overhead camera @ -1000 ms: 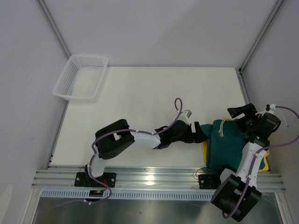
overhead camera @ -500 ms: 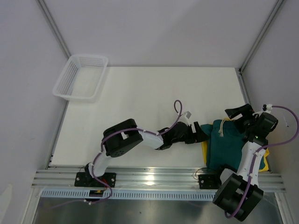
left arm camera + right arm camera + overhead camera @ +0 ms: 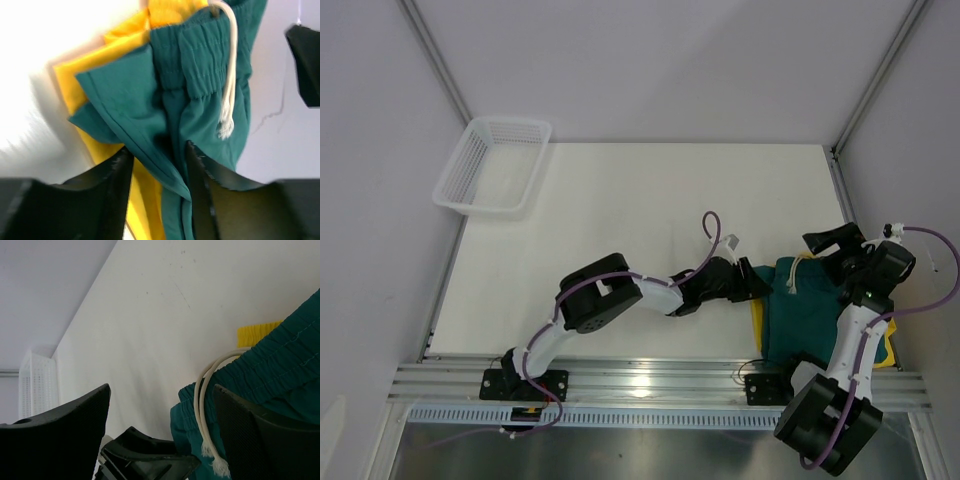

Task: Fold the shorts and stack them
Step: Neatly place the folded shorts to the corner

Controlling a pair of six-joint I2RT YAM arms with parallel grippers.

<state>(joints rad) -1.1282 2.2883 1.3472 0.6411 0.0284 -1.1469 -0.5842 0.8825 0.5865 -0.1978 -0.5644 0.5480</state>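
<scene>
Top external view puts the teal shorts (image 3: 807, 312) at the near right of the counter (image 3: 640, 220), lying on the yellow shorts (image 3: 758, 322). Only yellow slivers show at the left and near-right edges. We judge that the stacking is in place: one pair sits on the other, and the teal pair makes a compact block rather than a spread garment.

From the left wrist, the teal edge looks loose. Several folds fan out over the yellow layer (image 3: 90, 85), and the waistband with its drawstring (image 3: 227, 100) lies rumpled. So we would say the fold is not finished tidily, and that squaring this side is what remains.

Our left pincer (image 3: 157, 165) has its fingers narrowed on either side of a teal fold, and cloth fills the gap between them. We cannot tell whether they already pinch it. Our right pincer (image 3: 160, 390) stands wide with nothing between its fingers, just beside the waistband at the far edge of the stack. A basket (image 3: 492, 166) sits well apart at the far left corner.
</scene>
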